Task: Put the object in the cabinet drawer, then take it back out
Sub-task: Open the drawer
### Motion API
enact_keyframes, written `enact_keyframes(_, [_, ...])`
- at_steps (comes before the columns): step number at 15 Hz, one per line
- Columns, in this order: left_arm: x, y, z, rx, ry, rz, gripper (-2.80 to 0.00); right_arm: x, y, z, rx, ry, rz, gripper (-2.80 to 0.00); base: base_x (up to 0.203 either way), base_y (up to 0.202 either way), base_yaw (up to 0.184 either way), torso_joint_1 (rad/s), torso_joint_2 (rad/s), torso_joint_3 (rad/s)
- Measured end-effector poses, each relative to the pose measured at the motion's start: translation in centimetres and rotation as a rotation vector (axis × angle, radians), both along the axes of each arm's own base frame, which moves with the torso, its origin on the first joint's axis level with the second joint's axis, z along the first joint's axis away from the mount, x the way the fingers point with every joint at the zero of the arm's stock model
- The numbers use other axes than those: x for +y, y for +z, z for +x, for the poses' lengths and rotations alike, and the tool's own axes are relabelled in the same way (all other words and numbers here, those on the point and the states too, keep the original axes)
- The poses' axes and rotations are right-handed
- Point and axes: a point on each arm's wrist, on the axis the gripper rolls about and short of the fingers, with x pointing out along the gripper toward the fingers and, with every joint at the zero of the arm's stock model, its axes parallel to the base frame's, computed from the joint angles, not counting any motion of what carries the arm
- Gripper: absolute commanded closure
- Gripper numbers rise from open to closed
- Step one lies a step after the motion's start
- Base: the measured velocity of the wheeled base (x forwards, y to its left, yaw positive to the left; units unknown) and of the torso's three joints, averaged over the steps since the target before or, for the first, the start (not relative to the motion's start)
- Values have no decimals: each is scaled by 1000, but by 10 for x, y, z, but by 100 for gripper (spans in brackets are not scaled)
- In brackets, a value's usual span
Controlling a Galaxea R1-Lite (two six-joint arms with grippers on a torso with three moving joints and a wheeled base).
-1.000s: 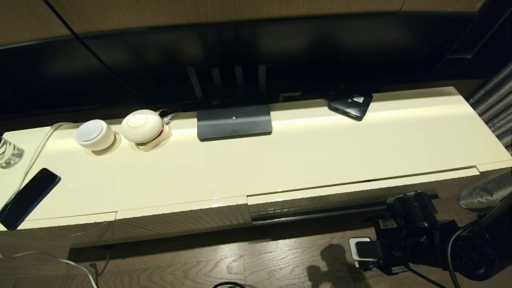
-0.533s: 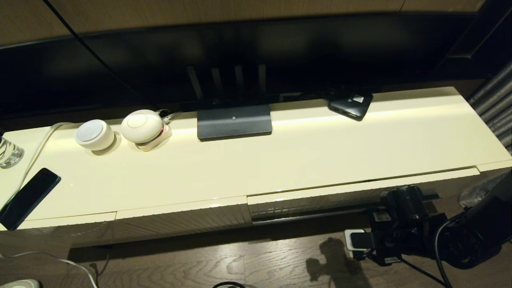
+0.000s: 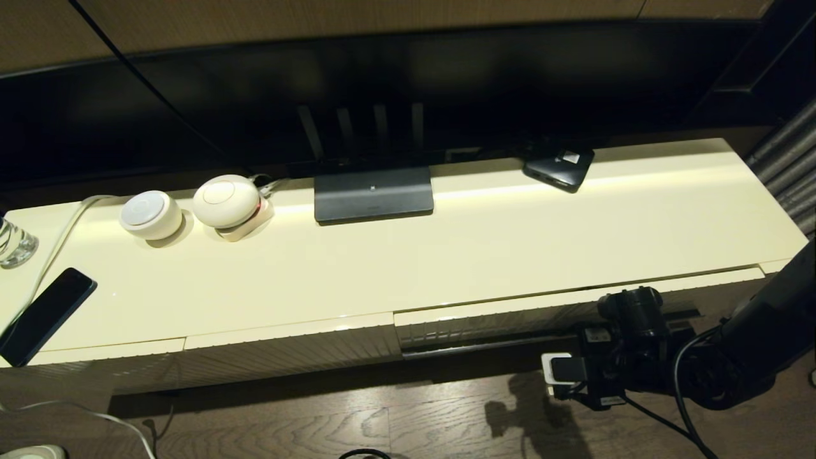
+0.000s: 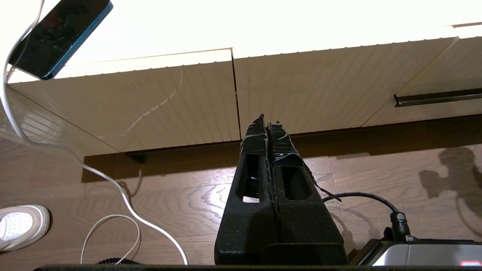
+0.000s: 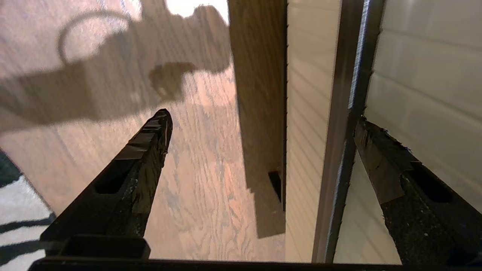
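The black umbrella is out of view in every frame. The cream drawer [image 3: 574, 312] forms the right half of the cabinet front, ribbed, with a dark strip [image 3: 497, 344] along its lower edge; its front stands slightly forward of the neighbouring panel. My right gripper [image 3: 623, 319] hovers low in front of the drawer's right part. It is open and empty [image 5: 263, 118]: one finger [image 5: 150, 146] is over the floor, the other finger [image 5: 380, 150] lies against the dark strip [image 5: 352, 94] and ribbed front [image 5: 425, 67]. My left gripper [image 4: 267, 122] is shut and empty, parked low before the left panels.
On the cabinet top lie a flat black phone [image 3: 44, 315], two white round devices [image 3: 152, 215], a black router [image 3: 373, 194], a small black box [image 3: 560, 167] and a glass [image 3: 13, 242]. A white cable [image 4: 113, 188] and a shoe [image 4: 22, 226] lie on the wooden floor.
My right arm has moved to the left, closer to the drawer front. The drawer and the left gripper have not moved.
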Motion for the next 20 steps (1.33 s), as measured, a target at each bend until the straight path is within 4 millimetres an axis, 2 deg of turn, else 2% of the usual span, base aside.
enact_keyframes(12, [0,0,0,0,0,-1,0,-9,4,15,58,-28,-1,-280,0,0,0,0,0,0])
enact_keyframes(20, [0,0,0,0,0,0,0,-8,2,23,58,-26,-2,-280,0,0,0,0,0,0])
